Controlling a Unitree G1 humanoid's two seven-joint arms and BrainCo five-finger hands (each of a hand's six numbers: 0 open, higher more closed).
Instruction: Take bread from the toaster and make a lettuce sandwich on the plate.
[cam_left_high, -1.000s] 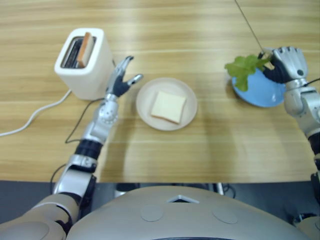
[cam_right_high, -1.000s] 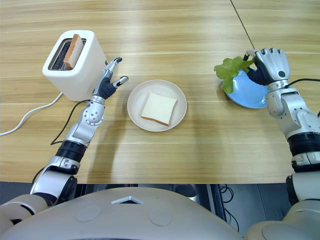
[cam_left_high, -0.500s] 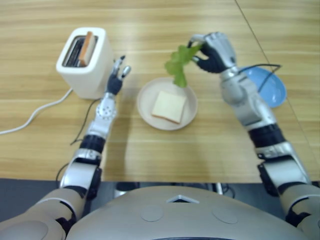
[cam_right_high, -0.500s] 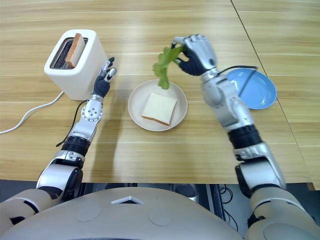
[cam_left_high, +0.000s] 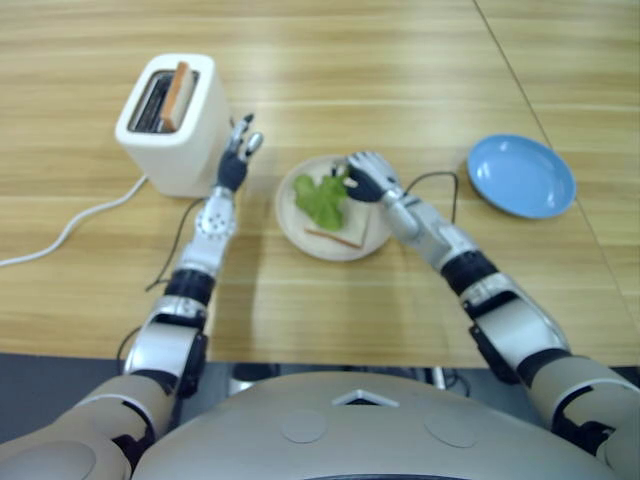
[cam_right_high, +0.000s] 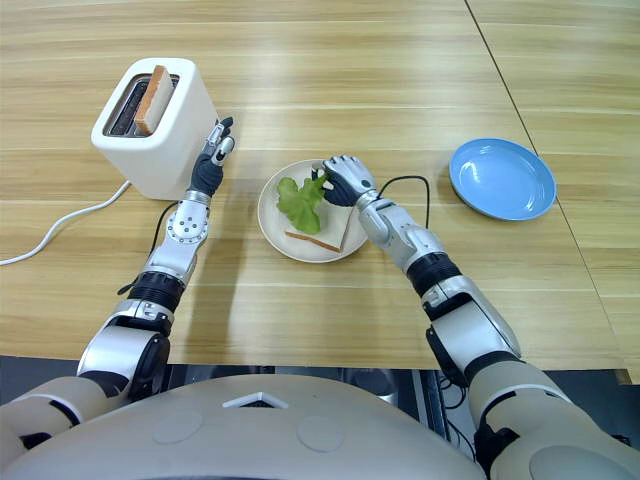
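The light wooden table (cam_right_high: 330, 60) lies bare beyond the things on it, and a wide strip of open wood runs along the near edge in front of the plates. At the left stands a white boxy toaster (cam_right_high: 165, 150) with a browned slice of toast (cam_right_high: 152, 86) upright in its slot. Its white cord (cam_right_high: 50, 240) trails off the table's left edge.

The left hand (cam_right_high: 210, 165) is raised just beside the toaster's right wall, fingers stretched out and holding nothing.

A round blue plate (cam_right_high: 502, 178) sits well apart on the right, with free wood between it and the round cream plate (cam_right_high: 266, 222) at the centre. On the cream plate lies a square slice of white bread (cam_right_high: 325, 238), its near edge close to the rim. A ruffled green lettuce leaf (cam_right_high: 298, 200) rests on the slice's left part.

The right hand (cam_right_high: 345, 180) hangs over the plate's far right rim, fingers curled on the leaf's right edge. A thin black cable (cam_right_high: 405, 180) loops beside its wrist.
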